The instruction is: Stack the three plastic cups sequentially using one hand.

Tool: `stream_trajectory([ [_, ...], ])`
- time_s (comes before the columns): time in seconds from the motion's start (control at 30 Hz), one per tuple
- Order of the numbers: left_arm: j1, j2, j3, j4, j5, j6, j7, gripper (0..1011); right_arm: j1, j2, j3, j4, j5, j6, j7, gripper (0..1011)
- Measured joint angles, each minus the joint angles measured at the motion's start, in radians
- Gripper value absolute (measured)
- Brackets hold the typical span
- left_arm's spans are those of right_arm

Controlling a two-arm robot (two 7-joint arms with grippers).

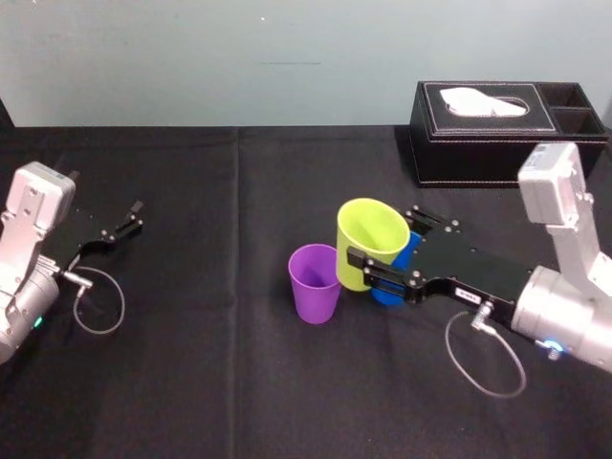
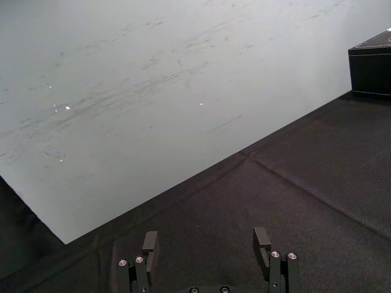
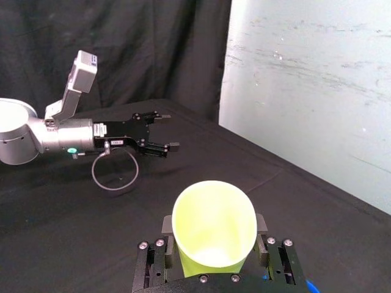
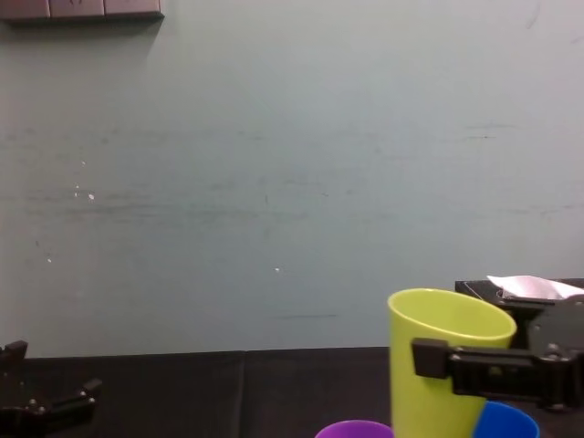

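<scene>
Cups cluster mid-counter (image 1: 239, 382). The middle cup (image 1: 371, 239) sits tilted between the right gripper's (image 1: 382, 239) jaws, its rim higher than its neighbours'. The left cup (image 1: 315, 284) stands just beside it, slightly nearer the robot. The right cup (image 1: 389, 292) stands on the other side, partly hidden by that gripper. The tissue box (image 1: 497, 134) is behind, far right. The left gripper (image 1: 129, 222) is far left, well apart.

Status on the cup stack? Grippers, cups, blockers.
Right gripper shut on yellow-green cup, tilted between purple cup and blue cup; nothing nested yet. Left gripper open, parked far left. Tissue box behind, off the path.
</scene>
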Motion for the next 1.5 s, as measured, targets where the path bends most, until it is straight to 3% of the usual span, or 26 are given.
stream_trajectory([
  [0.33, 0.0, 0.0, 0.0, 0.0, 0.0, 0.0, 0.0, 1011, 0.08, -0.037, -0.058, 0.051, -0.02, 0.02, 0.008, 739],
  [0.77, 0.0, 0.0, 0.0, 0.0, 0.0, 0.0, 0.0, 1011, 0.132, -0.062, -0.108, 0.097, -0.038, 0.026, 0.022, 739],
  [1.5, 0.0, 0.0, 0.0, 0.0, 0.0, 0.0, 0.0, 1011, 0.173, -0.086, -0.136, 0.154, -0.057, 0.013, 0.03, 739],
])
